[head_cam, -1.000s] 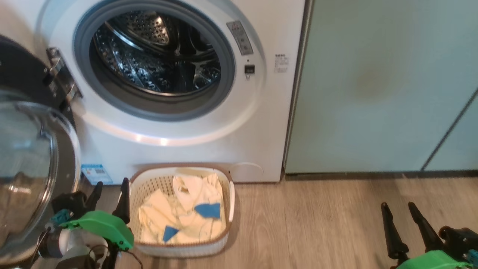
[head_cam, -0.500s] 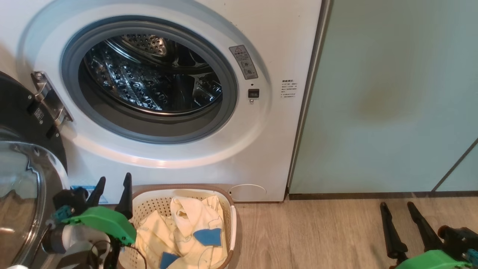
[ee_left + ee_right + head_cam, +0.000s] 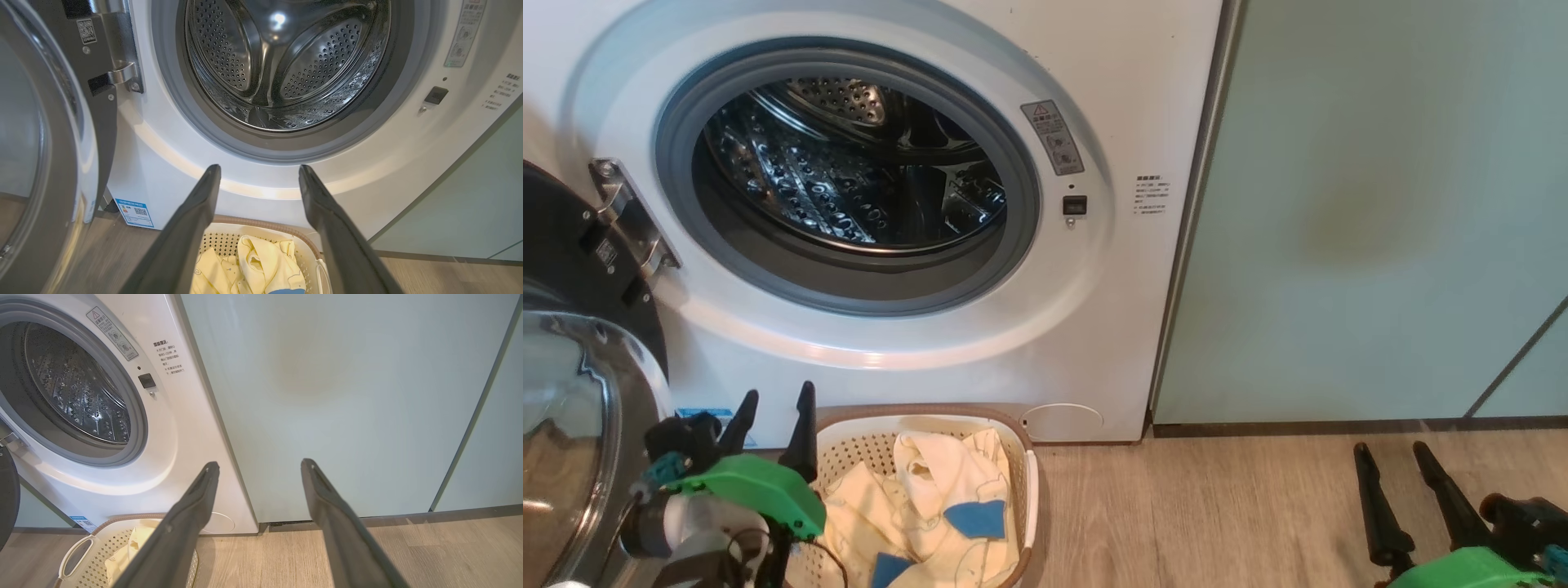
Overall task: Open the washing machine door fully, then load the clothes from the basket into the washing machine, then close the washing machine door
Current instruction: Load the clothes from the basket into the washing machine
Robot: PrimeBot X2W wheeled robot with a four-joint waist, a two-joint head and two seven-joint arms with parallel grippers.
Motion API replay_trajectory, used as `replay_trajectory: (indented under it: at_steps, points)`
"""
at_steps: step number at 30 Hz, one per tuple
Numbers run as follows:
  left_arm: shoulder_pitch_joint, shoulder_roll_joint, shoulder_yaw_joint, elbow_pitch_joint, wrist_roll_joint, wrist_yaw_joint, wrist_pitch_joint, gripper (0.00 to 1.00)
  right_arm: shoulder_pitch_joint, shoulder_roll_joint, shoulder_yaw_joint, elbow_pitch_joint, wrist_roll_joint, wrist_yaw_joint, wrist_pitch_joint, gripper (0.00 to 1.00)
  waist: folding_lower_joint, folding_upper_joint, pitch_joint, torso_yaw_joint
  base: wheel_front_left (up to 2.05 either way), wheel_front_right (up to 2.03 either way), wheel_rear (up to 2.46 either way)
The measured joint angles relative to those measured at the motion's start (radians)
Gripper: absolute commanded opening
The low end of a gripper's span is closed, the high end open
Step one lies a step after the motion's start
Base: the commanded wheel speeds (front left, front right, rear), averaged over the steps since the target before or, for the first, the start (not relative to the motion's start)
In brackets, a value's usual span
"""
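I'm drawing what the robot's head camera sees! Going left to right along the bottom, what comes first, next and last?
washing machine door → left gripper → basket with the clothes inside → wooden floor → right gripper

Head view: high, angled forward and down at the white front-loading washing machine (image 3: 1094,327), fairly near. Left wrist view: low, close before the washing machine, facing straight into its perforated steel drum (image 3: 282,61). Right wrist view: low, offset beside the washing machine, facing the pale green cabinet door (image 3: 347,396). All three share the washing machine's front and the cream perforated plastic basket (image 3: 858,449) at its foot.
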Motion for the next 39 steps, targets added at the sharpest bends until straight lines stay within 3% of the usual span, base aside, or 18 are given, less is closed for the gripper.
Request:
replay_trajectory:
  at_steps: [13, 19, 29, 39]
  points:
    - [0.004, -0.026, -0.001, 0.106, -0.019, 0.019, 0.017, 1.00, -0.004, -0.008, 0.027, -0.016, 0.000, 0.000, 0.000, 1.00, 0.0000, 0.0000, 0.011, -0.048, 0.00, 0.00, 0.00]
    - [0.000, -0.033, -0.026, 0.231, -0.018, 0.026, 0.059, 1.00, -0.005, -0.015, 0.052, -0.029, 0.000, 0.000, 0.000, 1.00, 0.0000, 0.0000, 0.037, -0.091, 0.00, 0.00, 0.00]
    - [-0.130, -0.039, -0.051, 0.468, -0.021, 0.011, 0.080, 1.00, -0.063, -0.015, 0.063, -0.042, 0.000, 0.000, 0.000, 1.00, 0.0001, 0.0000, 0.142, -0.145, 0.00, 0.00, 0.00]
    - [-0.291, -0.037, -0.038, 0.683, -0.095, -0.017, 0.110, 1.00, -0.149, -0.014, 0.095, -0.053, 0.000, 0.000, 0.000, 1.00, 0.0002, 0.0000, 0.283, -0.172, 0.00, 0.00, 0.00]
